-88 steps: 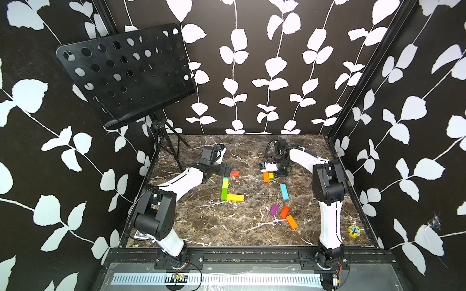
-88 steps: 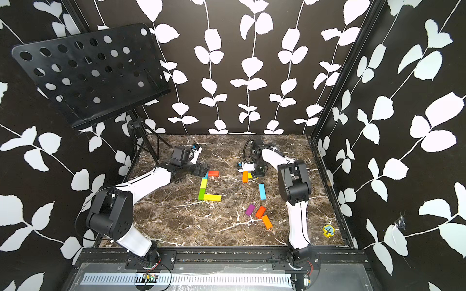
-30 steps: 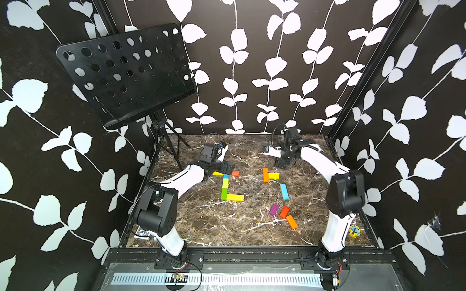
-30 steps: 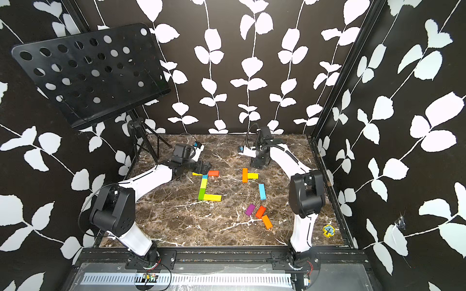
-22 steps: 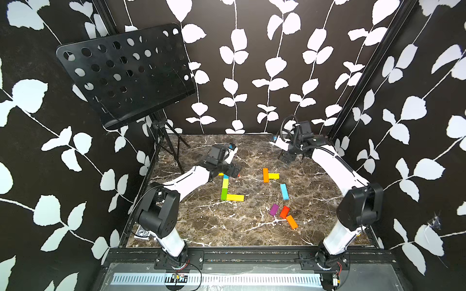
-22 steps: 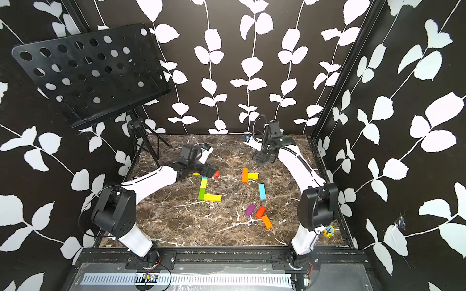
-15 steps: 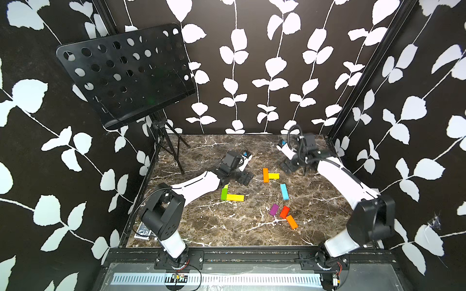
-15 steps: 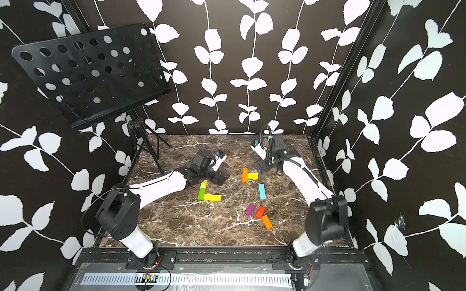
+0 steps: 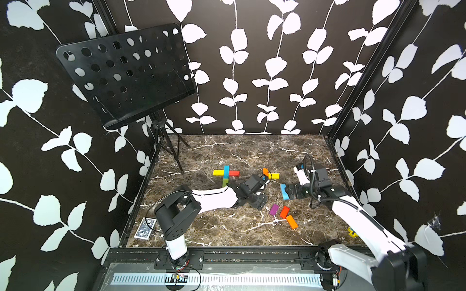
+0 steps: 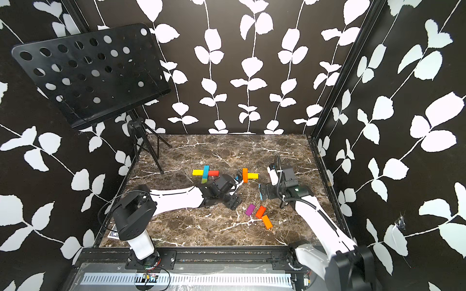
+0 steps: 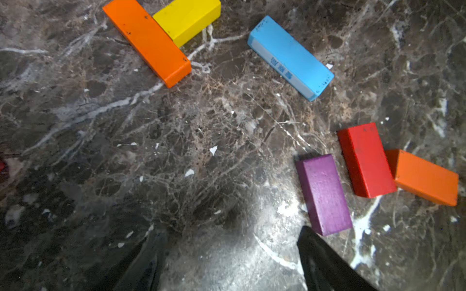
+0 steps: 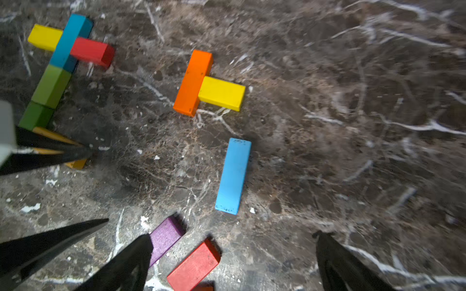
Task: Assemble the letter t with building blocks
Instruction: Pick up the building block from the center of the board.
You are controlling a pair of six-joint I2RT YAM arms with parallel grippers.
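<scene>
The letter t lies at mid table in both top views: a blue block (image 9: 226, 171) and green blocks (image 9: 225, 182) form the stem, a yellow block (image 9: 218, 172) and a red block (image 9: 234, 173) the crossbar. Its foot is hidden under my left arm. To its right an orange bar (image 9: 265, 172) touches a yellow block (image 9: 273, 175). My left gripper (image 11: 232, 234) hovers open and empty beside a purple block (image 11: 322, 194). My right gripper (image 12: 233, 236) is open at a light blue bar, just behind a red block.
A loose orange block (image 9: 291, 221) lies next to the red one. A black music stand (image 9: 126, 75) on a tripod (image 9: 174, 151) occupies the back left corner. A card deck (image 9: 145, 228) lies on the table near its left edge. Patterned walls close three sides.
My left gripper has left the letter's crossbar and swung right and forward to the loose blocks. My right arm has come forward from the back to the light blue bar.
</scene>
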